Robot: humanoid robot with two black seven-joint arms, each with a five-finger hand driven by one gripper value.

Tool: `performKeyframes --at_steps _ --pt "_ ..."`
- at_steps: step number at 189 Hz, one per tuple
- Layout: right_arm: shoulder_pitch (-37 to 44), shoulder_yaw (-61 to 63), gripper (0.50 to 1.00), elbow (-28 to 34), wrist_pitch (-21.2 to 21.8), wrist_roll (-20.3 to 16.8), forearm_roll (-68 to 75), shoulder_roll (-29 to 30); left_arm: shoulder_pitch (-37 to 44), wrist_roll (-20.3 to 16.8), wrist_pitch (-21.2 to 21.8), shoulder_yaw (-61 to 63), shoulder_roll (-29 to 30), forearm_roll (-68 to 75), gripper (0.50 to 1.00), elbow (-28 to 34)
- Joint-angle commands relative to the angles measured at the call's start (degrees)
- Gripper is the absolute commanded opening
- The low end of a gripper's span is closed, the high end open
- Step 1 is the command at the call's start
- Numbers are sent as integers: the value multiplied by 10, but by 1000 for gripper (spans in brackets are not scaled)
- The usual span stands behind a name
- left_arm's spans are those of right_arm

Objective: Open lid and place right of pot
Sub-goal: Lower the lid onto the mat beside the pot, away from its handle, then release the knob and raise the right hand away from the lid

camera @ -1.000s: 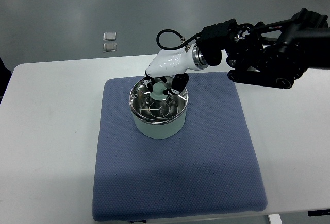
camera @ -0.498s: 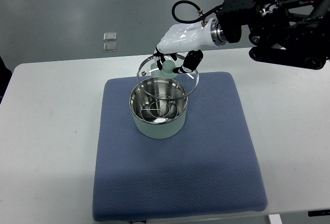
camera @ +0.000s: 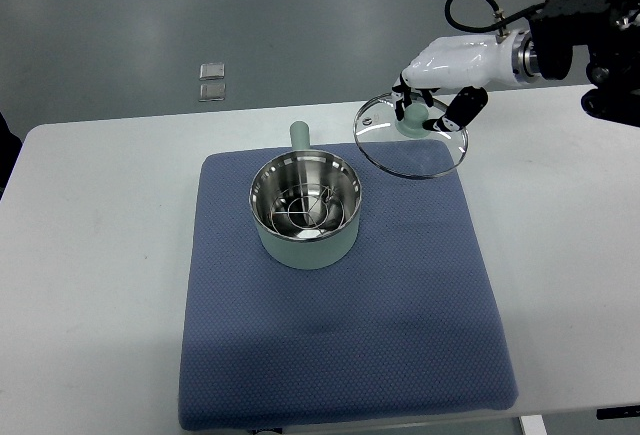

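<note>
In the top view, the right robot hand (camera: 437, 90) is reaching in from the right edge on a black arm with a white shell, and its dark fingers (camera: 463, 108) are clamping around the pale green knob of the glass lid (camera: 411, 136). The lid is hanging just beneath the robot hand, tilted, its metal-rimmed disc spreading below and to the left of the fingers, over the far right corner of the blue mat (camera: 340, 355); whether its lower rim is touching the mat cannot be told. The pot (camera: 304, 210) is sitting uncovered well to the lower left of the robot hand, on the mat, clearly apart from the lid. Its polished steel inside is showing, with a wire rack lying at the bottom, and its outer wall is pale green. The pot's stubby handle (camera: 299, 135) is pointing away from the robot, lying to the left of the robot hand and between the pot and the mat's far edge. The mat is covering the middle of the white desk (camera: 90, 285), which is stretching out to the left and below the robot hand. Far to the left of the robot hand, beyond the desk's far edge, two small clear squares (camera: 212, 82) are lying on the grey floor.
</note>
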Motion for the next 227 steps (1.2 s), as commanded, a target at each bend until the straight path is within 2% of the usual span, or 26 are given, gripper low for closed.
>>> performKeyframes --at_steps 1,43,86,115,150,227 --pt "-39 4 500 0 -2 0 -5 -16 0 0 0 0 0 0 1000 0" --pt "-87 4 500 0 -24 0 -10 -11 0 0 0 0 0 0 1000 0" --pt "-114 5 500 -1 -28 -1 -12 -6 0 0 0 0 0 0 1000 0" --pt "-139 6 500 -4 -52 -4 -12 11 0 0 0 0 0 0 1000 0" --pt "-174 46 500 -11 -58 -5 -14 32 0 0 0 0 0 0 1000 0" --pt "-187 51 500 -17 -75 -6 -22 32 0 0 0 0 0 0 1000 0"
